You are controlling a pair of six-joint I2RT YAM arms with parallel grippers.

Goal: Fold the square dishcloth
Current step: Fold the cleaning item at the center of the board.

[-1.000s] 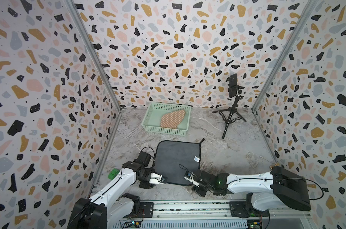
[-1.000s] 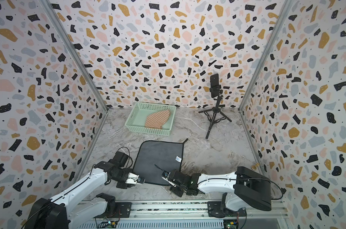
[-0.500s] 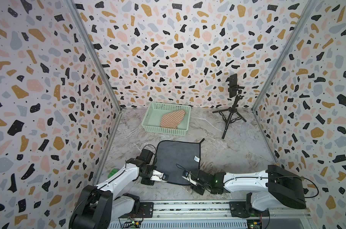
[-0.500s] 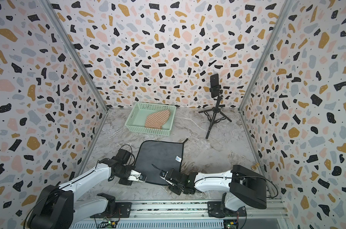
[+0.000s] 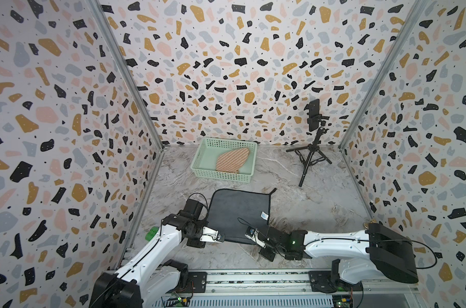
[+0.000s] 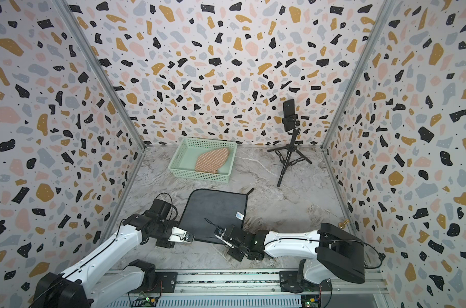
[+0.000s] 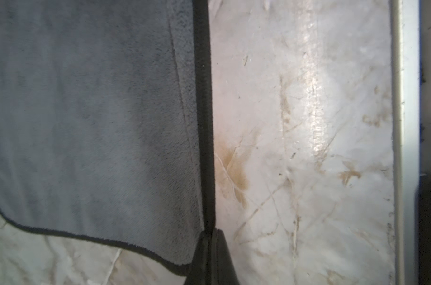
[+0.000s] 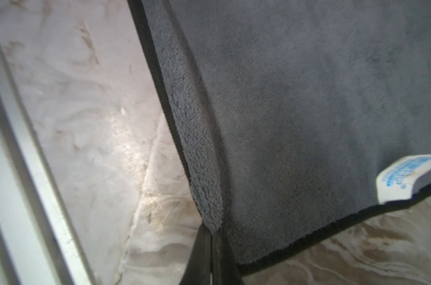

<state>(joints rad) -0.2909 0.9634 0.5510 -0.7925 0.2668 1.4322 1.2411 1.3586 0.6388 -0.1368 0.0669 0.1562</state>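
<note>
The square dishcloth [image 5: 239, 210] [image 6: 215, 210] is dark grey with a black hem and lies flat on the marble floor, a white label [image 5: 264, 215] on its right edge. My left gripper [image 5: 221, 237] [image 6: 190, 236] sits at the cloth's near left corner. In the left wrist view that gripper [image 7: 210, 237] is shut on the black hem of the dishcloth [image 7: 86, 111]. My right gripper [image 5: 249, 232] [image 6: 218, 232] is at the near right corner. In the right wrist view it [image 8: 210, 234] is shut on the lifted near edge of the dishcloth [image 8: 295, 98], beside the label [image 8: 406, 177].
A mint green basket [image 5: 221, 176] with a striped pink cloth [image 5: 231, 160] in it stands behind the dishcloth. A black tripod holding a phone [image 5: 313, 149] stands at the back right. A small green object [image 5: 150, 234] lies by the left wall. The metal rail [image 5: 253, 277] runs along the front.
Both grippers have moved slightly up and away from the rail at the cloth's near corners and shut on it, the left one first, the right one just now.
</note>
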